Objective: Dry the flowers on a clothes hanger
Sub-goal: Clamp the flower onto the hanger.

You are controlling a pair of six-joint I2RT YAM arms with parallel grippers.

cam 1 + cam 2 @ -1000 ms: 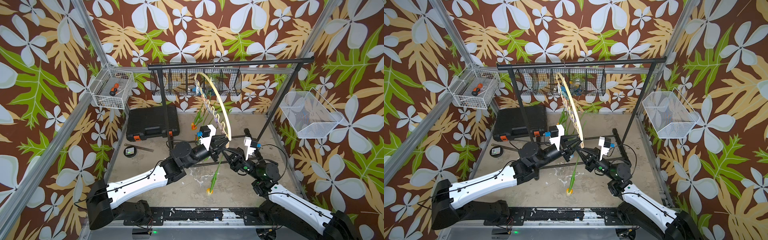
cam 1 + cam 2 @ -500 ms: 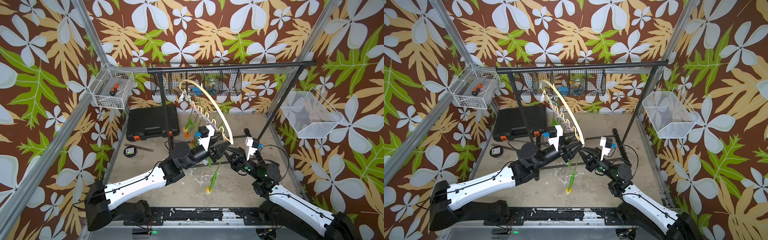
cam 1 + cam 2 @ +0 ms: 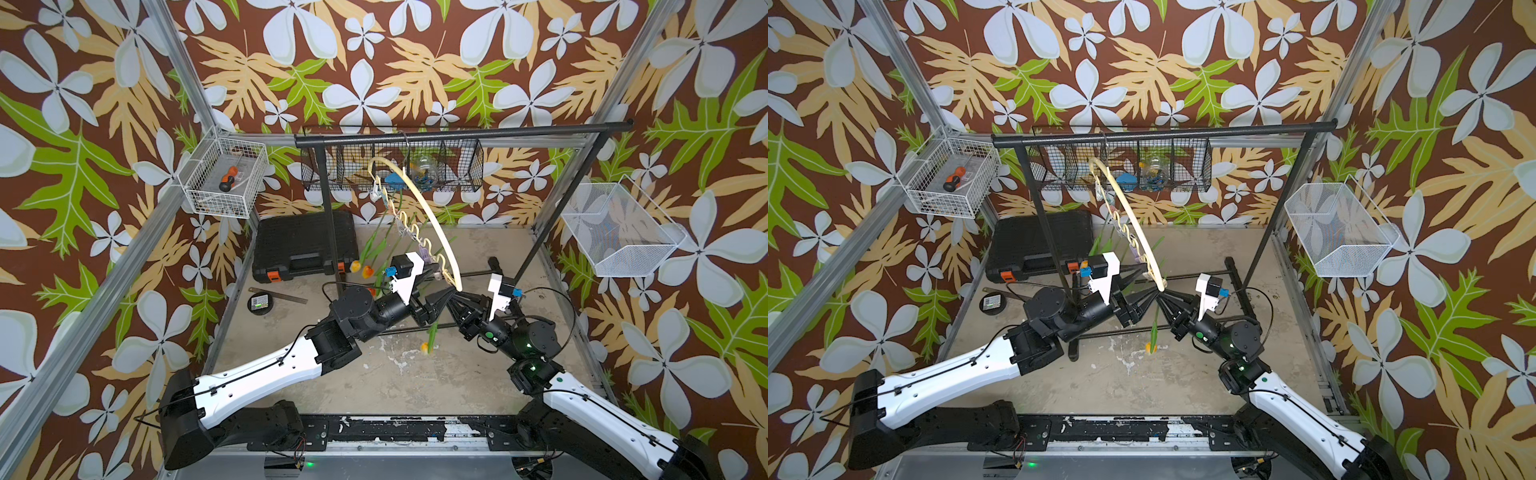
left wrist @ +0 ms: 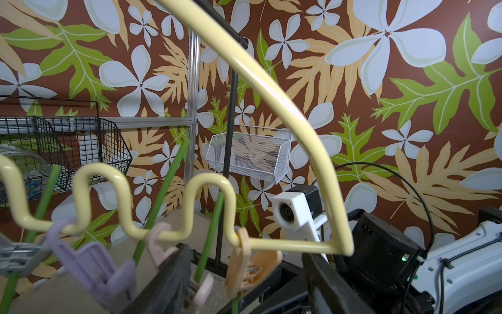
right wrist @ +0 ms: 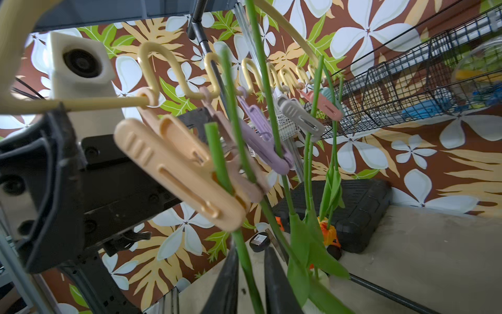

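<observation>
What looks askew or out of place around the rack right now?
The clothes hanger is askew: it hangs turned crosswise to the black rack rail instead of in line under it, its near end between the left gripper and right gripper. The flowers hang head down from their pins, which looks intended.

No legible txt; label on round black disc (image 3: pixel 261 302) unreadable.
</observation>
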